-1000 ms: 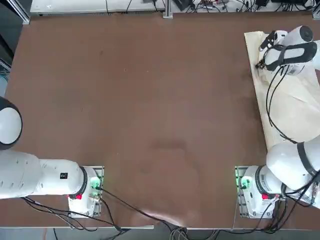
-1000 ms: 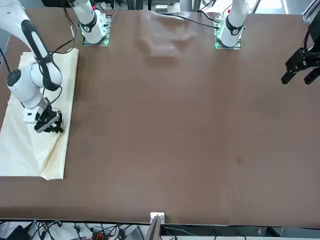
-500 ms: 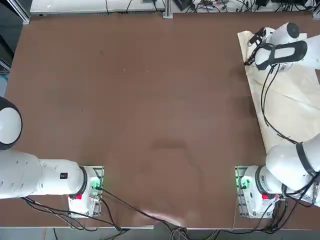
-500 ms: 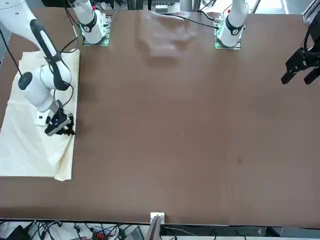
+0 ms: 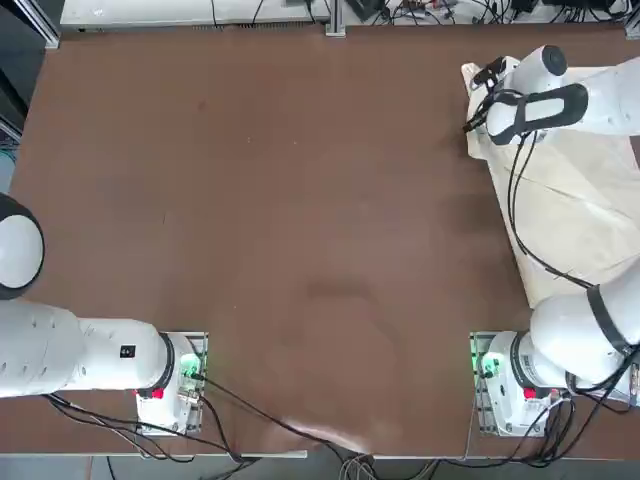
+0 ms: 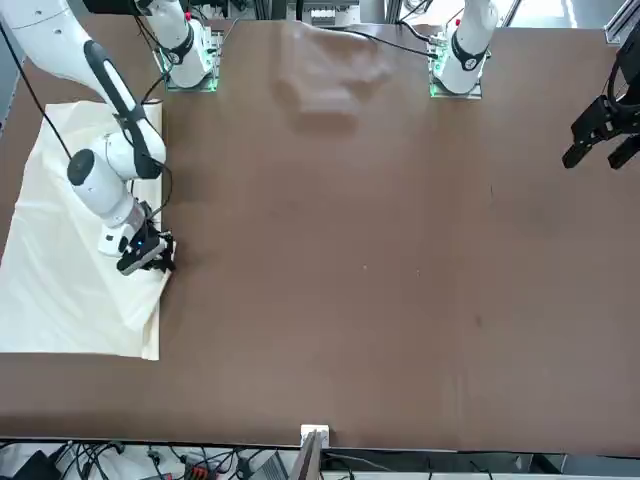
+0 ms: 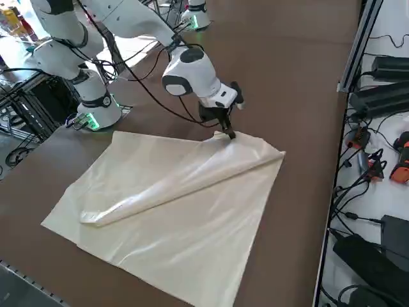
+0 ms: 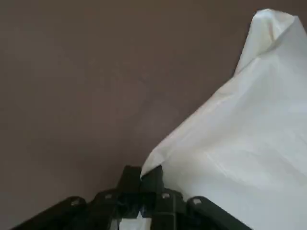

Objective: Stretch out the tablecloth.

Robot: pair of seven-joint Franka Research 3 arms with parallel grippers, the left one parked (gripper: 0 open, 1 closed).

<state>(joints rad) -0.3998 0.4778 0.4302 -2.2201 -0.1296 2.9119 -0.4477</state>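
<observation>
Tablecloth is laid on the tabletop toward two o'clock from its centre, as seen from overhead with twelve o'clock pointing away from the robot's bases. Its edge is pinched between the closed fingers of the right pincer, and most of the cloth lies from three round to five o'clock of that grip. The right arm is reached over the sheet and is judged well placed for the move. In the overhead view the visible part is longest along a line from twelve to six o'clock; since its outer side is cut off there, the full long axis cannot be told. The coming pull is judged to be best made toward nine o'clock, away from the bulk, so that the doubled layer is opened. The material is thin, cream-coloured and faintly glossy, with soft creases, against smooth brown. A long, narrow fold is run across the sheet, and a small curled tip is shown in the wrist view. If the pull were hurried, the whole sheet might be dragged or the edge let slip.
</observation>
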